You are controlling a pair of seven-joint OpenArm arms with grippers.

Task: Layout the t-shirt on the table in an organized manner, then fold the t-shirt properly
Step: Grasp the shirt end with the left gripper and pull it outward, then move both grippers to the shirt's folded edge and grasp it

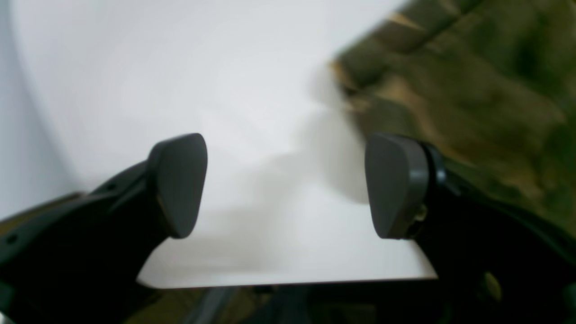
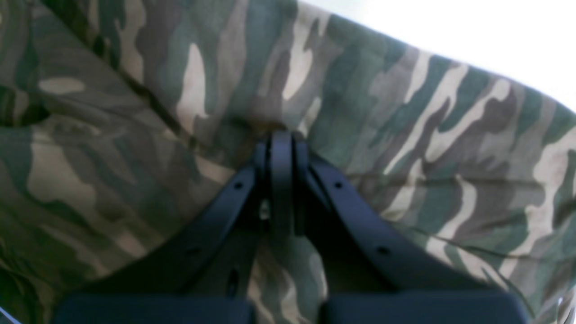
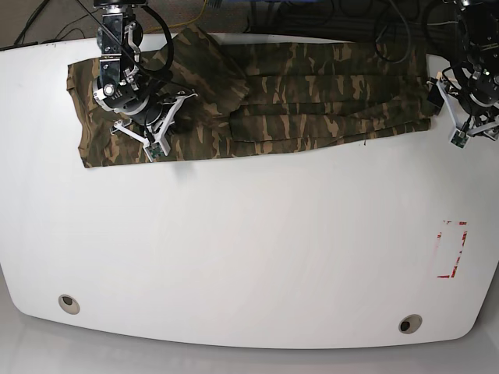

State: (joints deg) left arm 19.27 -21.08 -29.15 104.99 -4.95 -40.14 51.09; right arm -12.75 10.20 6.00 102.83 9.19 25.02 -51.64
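Observation:
The camouflage t-shirt [image 3: 312, 97] lies in a long folded band along the far edge of the white table [image 3: 249, 249]. My right gripper [image 2: 281, 144] is shut, its tips pinching a pucker of the t-shirt [image 2: 405, 135] cloth; in the base view this right gripper [image 3: 154, 139] sits over the shirt's left end. My left gripper [image 1: 288, 184] is open with only bare table [image 1: 180, 67] between its pads, and the t-shirt [image 1: 472, 90] edge lies just beyond its right pad. In the base view the left gripper [image 3: 466, 128] hovers off the shirt's right end.
A red-marked rectangle [image 3: 451, 249] is on the table at the right. Two round grommet holes [image 3: 69, 303] [image 3: 409, 322] sit near the front edge. Dark cables [image 3: 327, 19] run behind the table's far edge.

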